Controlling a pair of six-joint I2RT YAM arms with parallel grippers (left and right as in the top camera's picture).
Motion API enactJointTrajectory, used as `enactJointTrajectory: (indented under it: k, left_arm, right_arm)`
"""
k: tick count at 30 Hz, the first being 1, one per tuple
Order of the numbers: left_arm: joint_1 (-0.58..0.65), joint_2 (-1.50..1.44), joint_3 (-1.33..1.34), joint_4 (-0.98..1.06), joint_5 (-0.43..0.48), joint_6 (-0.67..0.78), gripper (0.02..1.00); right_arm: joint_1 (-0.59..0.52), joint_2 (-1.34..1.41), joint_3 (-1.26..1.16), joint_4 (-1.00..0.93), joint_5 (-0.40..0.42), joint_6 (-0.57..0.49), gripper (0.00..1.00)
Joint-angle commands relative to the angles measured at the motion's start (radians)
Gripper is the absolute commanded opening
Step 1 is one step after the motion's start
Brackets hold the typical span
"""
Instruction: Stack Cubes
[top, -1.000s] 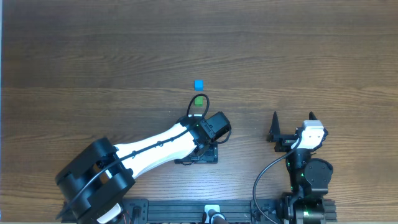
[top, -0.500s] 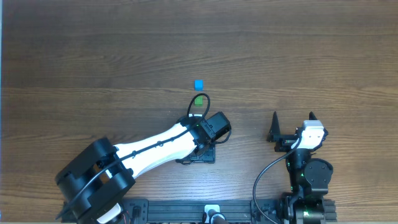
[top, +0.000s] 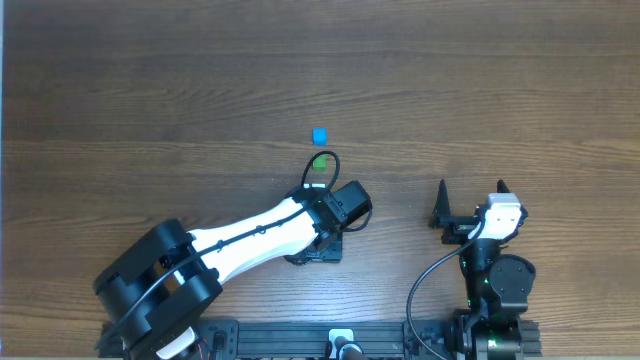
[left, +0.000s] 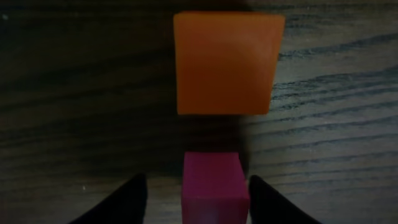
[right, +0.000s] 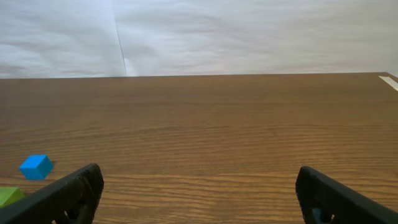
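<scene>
Left fingers shifted, maybe loose round magenta cube, right fingers splayed, tabletop, wall

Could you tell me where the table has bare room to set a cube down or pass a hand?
The far half of the table beyond the blue cube is bare, as is the stretch between the green cube and the right pincer. It is crowded at the left pincer, which straddles a magenta cube close to an orange cube.
</scene>
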Motion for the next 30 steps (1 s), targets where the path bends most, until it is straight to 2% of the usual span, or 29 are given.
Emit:
enactJointTrajectory:
  k: [1, 9, 20, 27, 30]
  left_arm:
    - [-0.003, 0.011, -0.007, -0.001, -0.021, 0.006, 0.478]
    - [-0.003, 0.011, -0.007, 0.000, -0.024, 0.006, 0.373]
    - [-0.003, 0.011, -0.007, 0.000, -0.032, 0.006, 0.283]
    - [-0.003, 0.011, -0.007, 0.000, -0.032, 0.005, 0.161]
    - [-0.003, 0.008, -0.007, -0.001, -0.027, 0.002, 0.069]
  right_arm:
    - [-0.005, -0.010, -0.008, 0.002, -0.008, -0.001, 0.993]
    - [-0.005, -0.010, -0.008, 0.002, -0.008, -0.001, 0.993]
    - [-0.005, -0.010, -0.008, 0.002, -0.008, -0.001, 0.993]
    - [-0.005, -0.010, -0.008, 0.002, -0.008, -0.001, 0.993]
    - [-0.005, -0.010, -0.008, 0.002, -0.008, -0.001, 0.993]
